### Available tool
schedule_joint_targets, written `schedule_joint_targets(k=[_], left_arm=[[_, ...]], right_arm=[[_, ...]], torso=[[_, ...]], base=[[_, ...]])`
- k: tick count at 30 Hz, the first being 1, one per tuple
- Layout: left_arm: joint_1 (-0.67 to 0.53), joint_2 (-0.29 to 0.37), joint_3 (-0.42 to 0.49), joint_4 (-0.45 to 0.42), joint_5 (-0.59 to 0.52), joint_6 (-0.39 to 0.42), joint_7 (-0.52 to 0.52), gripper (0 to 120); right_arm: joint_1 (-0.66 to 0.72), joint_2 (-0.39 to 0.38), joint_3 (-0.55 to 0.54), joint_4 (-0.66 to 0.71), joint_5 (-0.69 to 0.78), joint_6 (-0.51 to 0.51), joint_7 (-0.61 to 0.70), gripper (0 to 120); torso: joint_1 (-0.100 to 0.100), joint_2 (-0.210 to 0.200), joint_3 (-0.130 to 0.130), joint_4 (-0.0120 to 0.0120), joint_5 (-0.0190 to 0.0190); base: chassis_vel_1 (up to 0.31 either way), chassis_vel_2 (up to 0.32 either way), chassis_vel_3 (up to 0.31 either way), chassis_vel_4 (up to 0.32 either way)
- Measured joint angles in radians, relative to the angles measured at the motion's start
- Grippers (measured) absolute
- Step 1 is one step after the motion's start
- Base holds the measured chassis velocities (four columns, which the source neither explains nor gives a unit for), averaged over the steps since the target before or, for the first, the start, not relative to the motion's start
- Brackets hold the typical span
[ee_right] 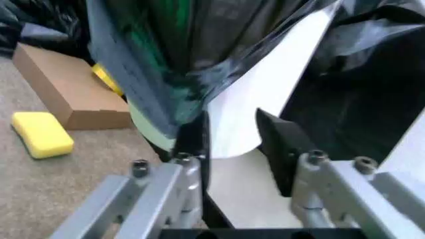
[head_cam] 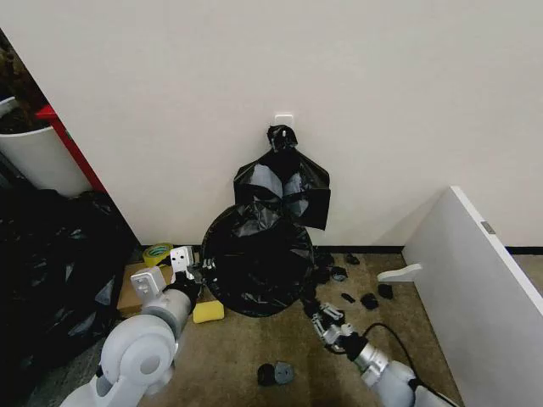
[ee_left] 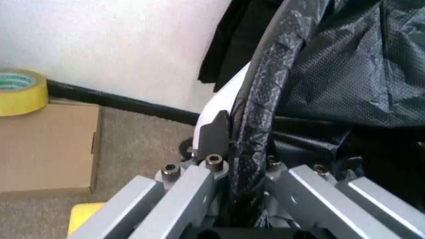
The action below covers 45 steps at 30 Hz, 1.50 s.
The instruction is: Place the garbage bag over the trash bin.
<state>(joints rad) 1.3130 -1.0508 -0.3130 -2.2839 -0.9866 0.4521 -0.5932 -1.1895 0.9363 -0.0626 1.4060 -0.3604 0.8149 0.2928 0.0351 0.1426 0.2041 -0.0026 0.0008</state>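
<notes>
The glossy black garbage bag [head_cam: 254, 254] is draped over the trash bin against the wall, covering it from above. In the left wrist view the bag's rolled edge [ee_left: 259, 109] runs along the bin's white wall [ee_left: 222, 97]. My left gripper [ee_left: 242, 144] is shut on that edge at the bin's left side [head_cam: 193, 271]. My right gripper [head_cam: 325, 322] hovers low at the bin's front right. Its jaws are open [ee_right: 232, 134], with nothing between them, facing the bin's white side [ee_right: 265, 89] and pale green base [ee_right: 147, 124] under the hanging bag [ee_right: 166, 55].
A knotted bundle of black bags [head_cam: 282, 182] hangs on the wall above. A cardboard box [head_cam: 131, 292], yellow tape [head_cam: 157, 253] and a yellow sponge [head_cam: 208, 311] lie on the left. A white panel [head_cam: 475, 280] stands on the right. Black sheeting [head_cam: 42, 263] is heaped far left.
</notes>
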Motion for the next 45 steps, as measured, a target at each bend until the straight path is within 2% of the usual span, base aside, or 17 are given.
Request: schedule_joint_targets(k=[5, 6, 9, 12, 13, 17, 19, 21, 24, 27, 29, 33, 34, 37, 38, 41, 45], left_arm=[[-0.01, -0.01, 0.026, 0.044, 0.043, -0.017, 0.016, 0], [-0.01, -0.01, 0.026, 0.044, 0.043, -0.017, 0.016, 0], [-0.004, -0.013, 0.031, 0.061, 0.062, -0.027, 0.021, 0], [0.004, -0.018, 0.044, 0.078, 0.086, -0.039, 0.028, 0], [0.004, -0.018, 0.044, 0.078, 0.086, -0.039, 0.028, 0], [0.019, -0.03, 0.061, 0.092, 0.121, -0.042, 0.033, 0], [0.026, -0.04, 0.07, 0.108, 0.151, -0.048, 0.036, 0], [0.028, -0.045, 0.072, 0.114, 0.159, -0.052, 0.038, 0], [0.03, -0.07, 0.077, 0.126, 0.173, -0.092, 0.057, 0], [0.035, -0.088, 0.081, 0.129, 0.183, -0.13, 0.079, 0], [0.036, -0.091, 0.082, 0.129, 0.187, -0.135, 0.084, 0], [0.036, -0.099, 0.093, 0.136, 0.211, -0.144, 0.095, 0], [0.04, -0.099, 0.101, 0.138, 0.233, -0.146, 0.1, 0], [0.041, -0.09, 0.137, 0.145, 0.259, -0.154, 0.106, 0], [0.041, -0.09, 0.137, 0.145, 0.259, -0.154, 0.106, 0], [0.04, -0.083, 0.21, 0.163, 0.289, -0.167, 0.115, 0], [0.027, -0.085, 0.259, 0.185, 0.302, -0.174, 0.118, 0]], right_arm=[[-0.061, -0.125, -0.003, 0.099, 0.136, 0.006, -0.01, 50], [-0.061, -0.125, -0.003, 0.099, 0.136, 0.006, -0.01, 50], [-0.075, -0.171, 0.019, 0.146, 0.252, 0.006, -0.04, 62], [-0.117, -0.187, 0.095, 0.237, 0.477, 0.0, -0.147, 75], [-0.117, -0.187, 0.095, 0.237, 0.477, 0.0, -0.147, 75], [-0.169, -0.184, 0.122, 0.443, 0.66, -0.142, -0.103, 90], [-0.193, -0.182, 0.097, 0.562, 0.7, -0.24, -0.036, 83], [-0.201, -0.181, 0.082, 0.602, 0.708, -0.285, -0.012, 80], [-0.228, -0.173, -0.007, 0.739, 0.724, -0.49, 0.094, 67], [-0.217, -0.154, -0.114, 0.819, 0.739, -0.631, 0.175, 54], [-0.209, -0.145, -0.139, 0.832, 0.745, -0.661, 0.191, 53], [-0.175, -0.092, -0.183, 0.826, 0.738, -0.755, 0.233, 36], [-0.15, -0.055, -0.184, 0.792, 0.717, -0.789, 0.246, 25], [-0.134, -0.018, -0.182, 0.773, 0.688, -0.82, 0.256, 12], [-0.134, -0.018, -0.182, 0.773, 0.688, -0.82, 0.256, 12], [-0.119, 0.022, -0.181, 0.732, 0.629, -0.823, 0.255, 0], [-0.115, 0.052, -0.184, 0.693, 0.565, -0.827, 0.254, 0]], torso=[[0.0, 0.0, 0.0, -0.0005, -0.0002], [0.0, 0.0, 0.0, -0.0005, -0.0002], [0.0, 0.0, 0.0, 0.0, -0.0001], [0.0, 0.0, 0.0, 0.0001, -0.0001], [0.0, 0.0, 0.0, 0.0001, -0.0001], [0.0, 0.0, 0.0, -0.0001, 0.0], [0.0, 0.0, 0.0, 0.0002, -0.0005], [0.0, 0.0, 0.0, 0.0002, -0.0004], [0.0, 0.0, 0.0, -0.0002, -0.0005], [0.0, 0.0, 0.0, -0.0003, -0.0004], [0.0, 0.0, 0.0, -0.0001, -0.0005], [0.0, 0.0, 0.0, 0.0001, -0.0004], [0.0, 0.0, 0.0, -0.0002, -0.0004], [0.0, 0.0, 0.0, 0.0002, -0.0003], [0.0, 0.0, 0.0, 0.0002, -0.0003], [0.0, 0.0, 0.0, 0.0001, -0.0004], [0.0, 0.0, 0.0, -0.0003, -0.0004]], base=[[0.0, 0.0, 0.0, 0.0], [0.0, 0.0, 0.0, 0.0], [0.0, 0.0, 0.0, 0.0], [0.0, 0.0, 0.0, 0.0], [0.0, 0.0, 0.0, 0.0], [0.0, 0.0, 0.0, 0.0], [0.0, 0.0, 0.0, 0.0], [0.0, 0.0, 0.0, 0.0], [0.0, 0.0, 0.0, 0.0], [0.0, 0.0, 0.0, 0.0], [0.0, 0.0, 0.0, 0.0], [0.0, 0.0, 0.0, 0.0], [0.0, 0.0, 0.0, 0.0], [0.0, 0.0, 0.0, 0.0], [0.0, 0.0, 0.0, 0.0], [0.0, 0.0, 0.0, 0.0], [0.0, 0.0, 0.0, 0.0]])
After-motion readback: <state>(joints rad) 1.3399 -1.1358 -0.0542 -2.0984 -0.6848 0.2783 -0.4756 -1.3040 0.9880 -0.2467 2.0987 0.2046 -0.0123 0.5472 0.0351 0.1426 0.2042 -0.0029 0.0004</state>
